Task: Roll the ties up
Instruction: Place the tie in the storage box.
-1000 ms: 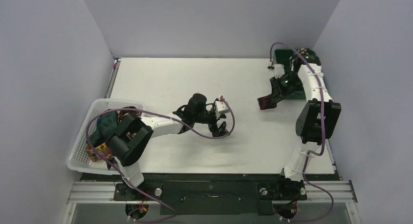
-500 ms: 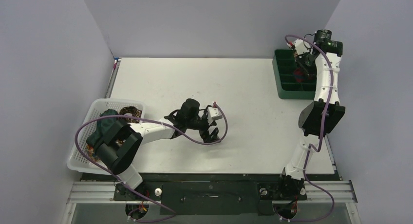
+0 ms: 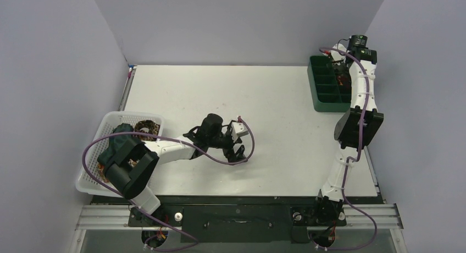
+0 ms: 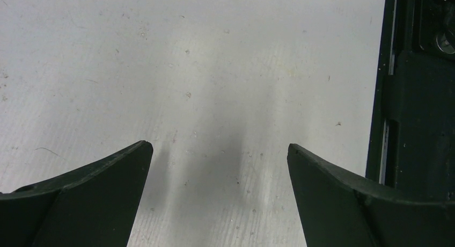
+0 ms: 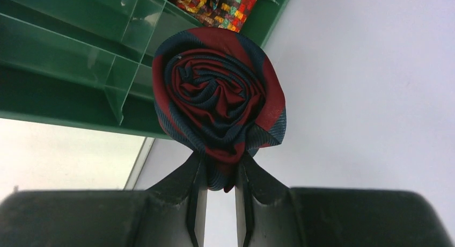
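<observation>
- Top external view: my left arm (image 3: 176, 148) reaches out low over the middle of the white surface (image 3: 220, 88), its jaws spread wide with nothing in them.
- At 9 o'clock on the surface sits the white mesh basket (image 3: 118, 116). A dark green tie (image 3: 114, 144) and a brown-gold floral tie (image 3: 145, 125) lie bundled inside it.
- My right arm (image 3: 360, 93) stretches up to 2 o'clock, its wrist over the far right side of the green compartment tray (image 3: 324, 91). From up here I cannot make out what its jaws carry.
- Left wrist view: my left jaws stand as wide as they go, only bare surface between them. A dark rail (image 4: 413, 96) runs down the 3 o'clock edge.
- Right wrist view: my right jaws are nearly closed, pinching the bottom edge of the navy and red striped tie (image 5: 217, 91), which is wound into a tight spiral.
- The roll hangs in front of the tray's edge, with the tray at 10 o'clock. I cannot tell whether it sits in a compartment.
- At 12 o'clock a multicoloured tie (image 5: 220, 2) fills one compartment.
</observation>
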`<state>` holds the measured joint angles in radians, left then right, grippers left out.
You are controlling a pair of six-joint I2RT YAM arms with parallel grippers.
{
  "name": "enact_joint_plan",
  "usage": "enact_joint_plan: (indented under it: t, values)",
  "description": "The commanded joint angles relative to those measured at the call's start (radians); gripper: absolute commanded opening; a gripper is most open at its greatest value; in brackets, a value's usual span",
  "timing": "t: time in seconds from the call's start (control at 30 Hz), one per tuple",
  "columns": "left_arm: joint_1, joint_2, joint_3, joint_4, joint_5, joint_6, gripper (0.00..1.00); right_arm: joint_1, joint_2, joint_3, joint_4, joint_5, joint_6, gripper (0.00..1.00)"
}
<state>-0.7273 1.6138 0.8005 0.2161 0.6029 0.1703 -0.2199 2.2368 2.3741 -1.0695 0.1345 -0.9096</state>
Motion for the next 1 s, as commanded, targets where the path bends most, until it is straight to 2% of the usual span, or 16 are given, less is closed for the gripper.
enact_joint_plan:
  t: [0.0,0.13,0.27,0.43,0.53,0.63,0.77,0.87,0.97]
  values:
    - [0.010,-0.039,-0.014,0.058,0.002,-0.028,0.97,-0.011,0.009,-0.001,-0.010,0.064,0.099,0.00]
    - [0.017,-0.044,-0.030,0.065,0.006,-0.039,0.97,-0.028,0.014,-0.028,-0.032,0.042,0.160,0.00]
    - [0.019,-0.043,-0.035,0.070,0.010,-0.052,0.97,-0.057,-0.026,-0.085,0.048,0.011,0.158,0.00]
    - [0.020,-0.028,-0.036,0.095,0.013,-0.063,0.97,-0.061,0.013,-0.012,-0.067,0.005,0.220,0.00]
    - [0.019,-0.026,-0.041,0.117,0.013,-0.083,0.97,-0.084,0.000,-0.023,-0.097,-0.104,0.342,0.00]
    - [0.019,-0.026,-0.047,0.121,0.017,-0.093,0.97,-0.099,-0.016,-0.051,-0.083,-0.183,0.381,0.00]
    - [0.019,-0.028,-0.050,0.115,0.016,-0.091,0.97,-0.083,-0.072,-0.135,0.049,-0.101,0.261,0.00]
    - [0.019,-0.028,-0.049,0.115,0.016,-0.091,0.97,-0.056,-0.132,-0.215,0.166,-0.061,0.048,0.00]
    - [0.019,-0.024,-0.050,0.120,0.017,-0.095,0.97,-0.044,-0.180,-0.260,0.219,-0.108,-0.189,0.00]
